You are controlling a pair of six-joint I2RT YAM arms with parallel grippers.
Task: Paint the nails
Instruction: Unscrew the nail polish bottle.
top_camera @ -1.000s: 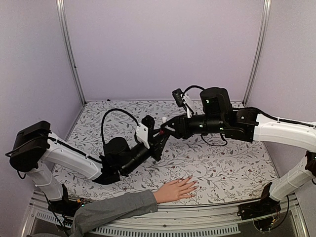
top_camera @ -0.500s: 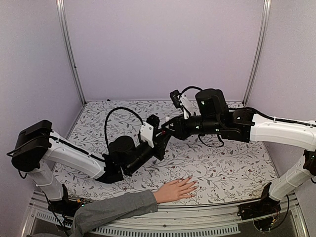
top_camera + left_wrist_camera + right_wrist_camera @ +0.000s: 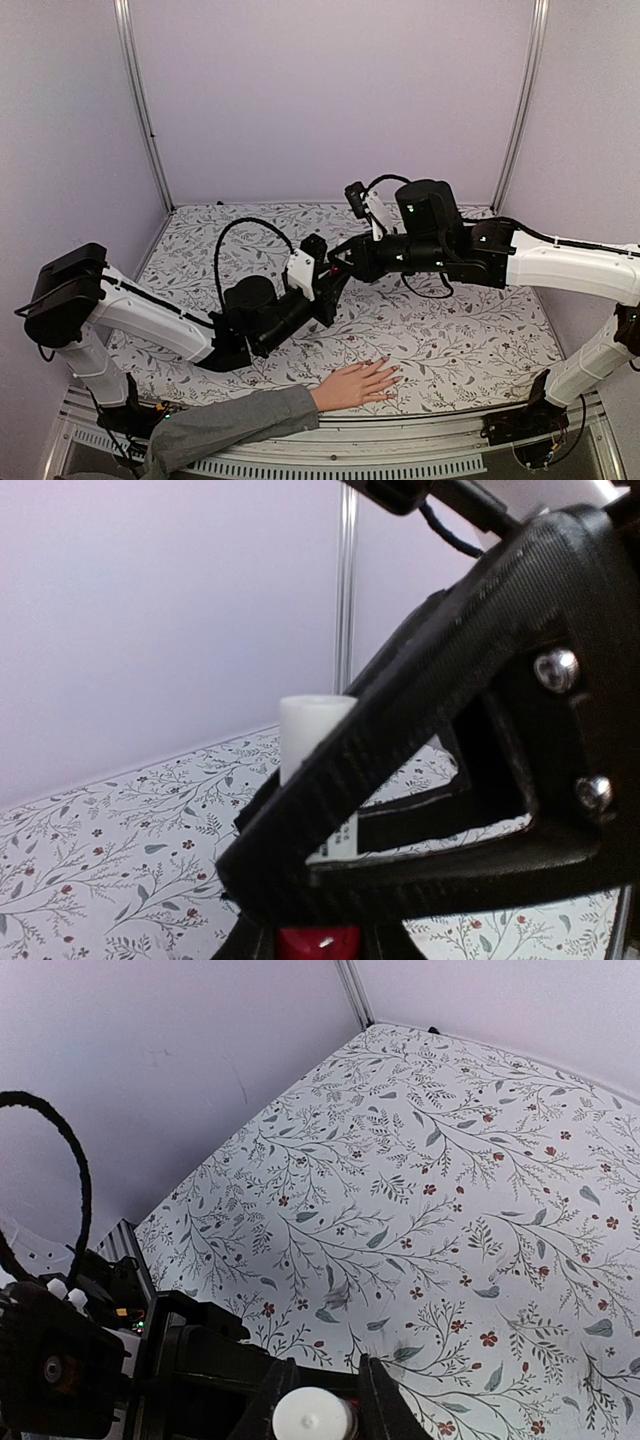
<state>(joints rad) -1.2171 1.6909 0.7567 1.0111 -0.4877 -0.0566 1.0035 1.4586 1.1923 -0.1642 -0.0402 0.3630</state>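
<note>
Red bottle (image 3: 318, 945) clamped in left gripper (image 3: 325, 280), white cap (image 3: 312, 725) pinched by right gripper (image 3: 318, 1400); risk of slip or spill from off-axis twisting.

A robotics lab test booth: plain lilac wall panels (image 3: 330, 100) and aluminium corner posts (image 3: 143, 110) enclose a floral-clothed table (image 3: 460, 340), with a left arm (image 3: 150, 318) and right arm (image 3: 570, 262), cables trailing, bolted to the metal rail (image 3: 400, 432) at its near edge.
</note>
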